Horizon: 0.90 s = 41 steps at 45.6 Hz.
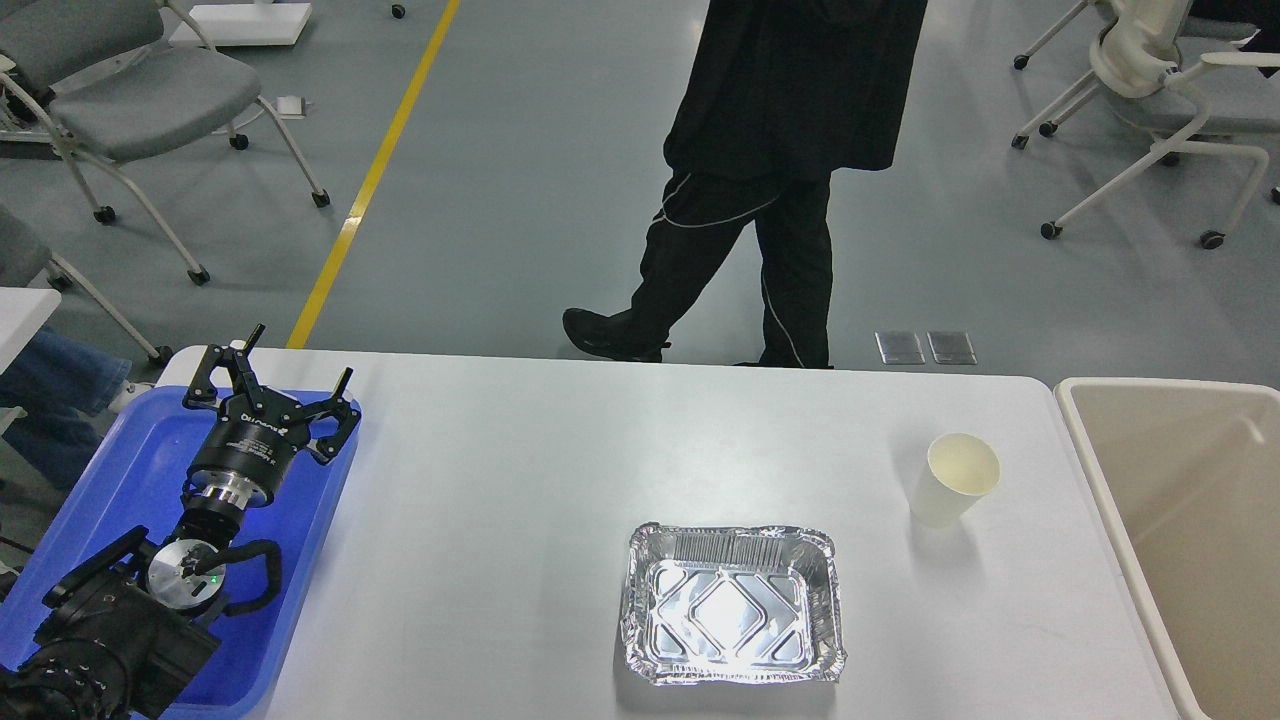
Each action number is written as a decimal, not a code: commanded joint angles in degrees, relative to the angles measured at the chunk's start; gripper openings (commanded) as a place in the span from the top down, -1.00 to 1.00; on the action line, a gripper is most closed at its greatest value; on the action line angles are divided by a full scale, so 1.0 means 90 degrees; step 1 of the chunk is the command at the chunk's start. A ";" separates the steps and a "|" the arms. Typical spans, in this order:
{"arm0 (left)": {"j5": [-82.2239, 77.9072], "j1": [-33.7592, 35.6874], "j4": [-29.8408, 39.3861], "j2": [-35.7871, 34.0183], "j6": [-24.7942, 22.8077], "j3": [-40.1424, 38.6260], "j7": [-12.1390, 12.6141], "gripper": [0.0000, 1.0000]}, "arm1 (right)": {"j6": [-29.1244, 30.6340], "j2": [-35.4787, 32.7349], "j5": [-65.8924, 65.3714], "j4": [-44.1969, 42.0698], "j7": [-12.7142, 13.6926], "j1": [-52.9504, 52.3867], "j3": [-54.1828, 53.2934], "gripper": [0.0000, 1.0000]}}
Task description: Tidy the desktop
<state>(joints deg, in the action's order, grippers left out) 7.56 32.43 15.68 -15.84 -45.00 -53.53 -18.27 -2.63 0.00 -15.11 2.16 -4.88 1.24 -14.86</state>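
Desk (520, 480): foil tray (735, 605), paper cup (955, 480) lie well right of my left tool (285, 385), spread wide, empty, over blue tray (120, 470).

You have one view, from the robot's head, looking forward and steeply down over the bench (520, 480), floor at twelve o'clock.

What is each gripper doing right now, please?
Left gripper: open, empty, above the blue tray.
Right gripper: not in view.
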 commanded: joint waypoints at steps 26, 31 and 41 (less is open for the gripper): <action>0.0000 0.0000 -0.0003 0.0003 0.0000 0.0000 -0.0011 -1.00 | -0.0030 0.0000 0.0009 -0.0025 0.0005 -0.0030 -0.0019 -1.00; 0.0000 0.0000 0.0006 0.0003 0.0000 0.0000 -0.0001 -1.00 | -0.0049 0.0000 0.0009 -0.0035 -0.0005 -0.0011 -0.0009 -1.00; 0.0000 0.0000 -0.0003 0.0003 0.0000 0.0000 -0.0001 -1.00 | -0.0059 0.0000 0.0009 -0.0035 0.0005 0.0009 -0.0029 -1.00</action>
<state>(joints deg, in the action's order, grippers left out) 7.56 32.43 15.69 -15.83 -45.00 -53.52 -18.28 -2.99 0.00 -15.04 1.93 -4.86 1.16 -15.01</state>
